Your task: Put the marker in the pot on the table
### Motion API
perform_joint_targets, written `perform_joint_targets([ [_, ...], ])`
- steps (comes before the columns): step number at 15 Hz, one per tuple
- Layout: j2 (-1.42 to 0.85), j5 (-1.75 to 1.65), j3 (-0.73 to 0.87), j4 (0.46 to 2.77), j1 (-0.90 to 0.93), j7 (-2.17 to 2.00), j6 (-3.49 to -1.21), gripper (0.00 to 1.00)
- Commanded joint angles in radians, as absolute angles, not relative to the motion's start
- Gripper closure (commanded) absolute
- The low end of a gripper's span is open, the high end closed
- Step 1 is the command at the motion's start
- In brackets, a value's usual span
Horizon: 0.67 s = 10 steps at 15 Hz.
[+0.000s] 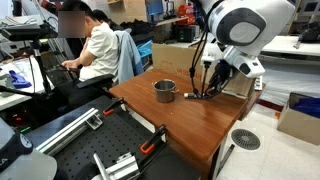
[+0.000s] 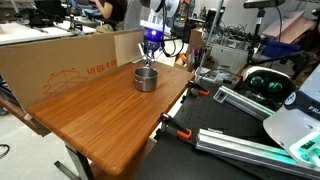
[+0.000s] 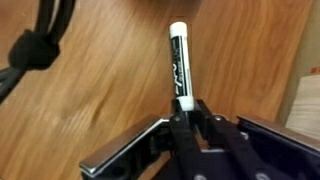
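Marker clamped in gripper beside pot

The reddish-brown table fills the middle of both exterior views. A cardboard box stands along one long edge, and a seated person works at a desk beyond the far corner. The silvery pot sits toward the far end of the tabletop, away from the edges. The gripper hangs low just beside the pot, apart from it. In the wrist view its fingers are closed tight on the dark marker's lower end. The white-capped tip juts out ahead of the fingers over bare wood.
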State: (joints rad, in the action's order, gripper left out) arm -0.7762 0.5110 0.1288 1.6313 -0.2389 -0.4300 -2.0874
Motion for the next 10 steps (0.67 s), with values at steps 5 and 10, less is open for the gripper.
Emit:
perform_joint_targets([
  [5,-0.87,0.48,0.146,1.492,-0.241,-0.49,-1.978,0.55],
  [10,-0.865,0.486,0.144,1.481,-0.244,-0.487,-1.984,0.2],
])
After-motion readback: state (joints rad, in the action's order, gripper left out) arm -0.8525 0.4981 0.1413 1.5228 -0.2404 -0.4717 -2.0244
